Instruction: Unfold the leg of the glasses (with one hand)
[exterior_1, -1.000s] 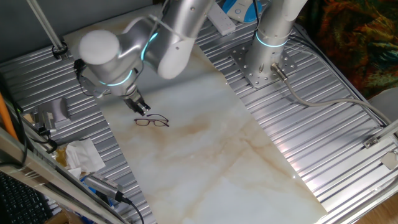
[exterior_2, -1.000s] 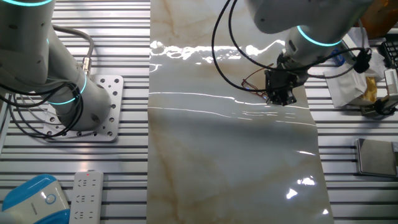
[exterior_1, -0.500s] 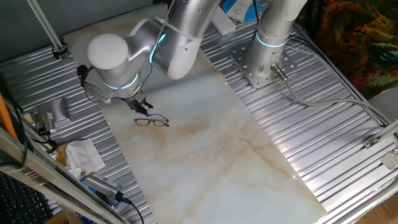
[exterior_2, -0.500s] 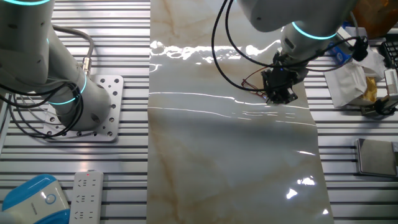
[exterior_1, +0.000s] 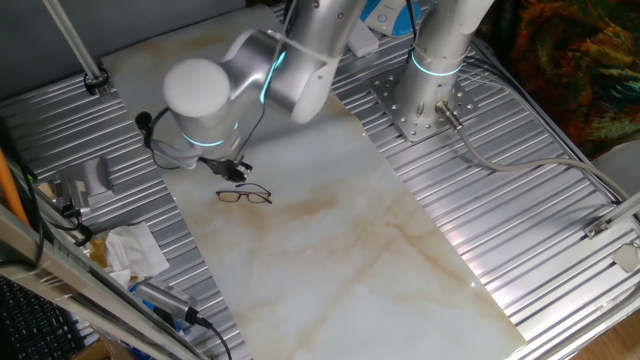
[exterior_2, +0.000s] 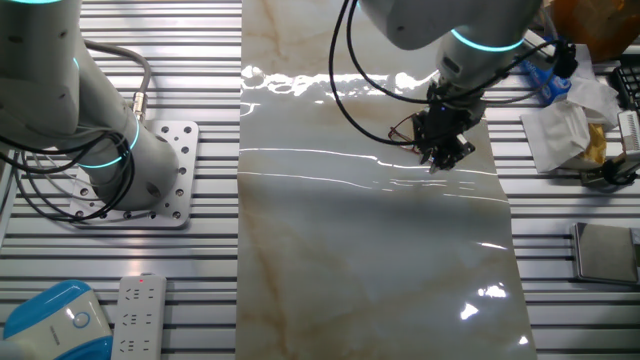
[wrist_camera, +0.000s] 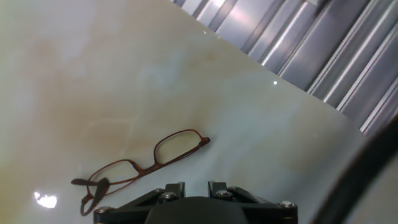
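The glasses (exterior_1: 244, 195) lie flat on the marble slab (exterior_1: 330, 230), a thin reddish-brown wire frame with two clear lenses. In the hand view the glasses (wrist_camera: 155, 162) sit just ahead and left of the fingers, with a wire arm curled at their left end. My gripper (exterior_1: 235, 172) hovers just behind the glasses without touching them. From the other side, the gripper (exterior_2: 440, 160) covers part of the glasses (exterior_2: 404, 128). In the hand view my gripper (wrist_camera: 196, 185) shows a narrow gap with nothing in it.
Ribbed metal tabletop (exterior_1: 500, 200) surrounds the slab. A second arm's base (exterior_1: 425, 100) stands at the back. Crumpled tissue (exterior_1: 135, 250) and small tools (exterior_1: 165, 300) lie at the left edge. A power strip (exterior_2: 135, 310) and a blue-white device (exterior_2: 55, 320) sit near the other arm's base (exterior_2: 130, 175).
The arm's elbow and wrist have swung to the right and the hand has turned, while the fingertips stay close behind the glasses. The glasses have not moved.
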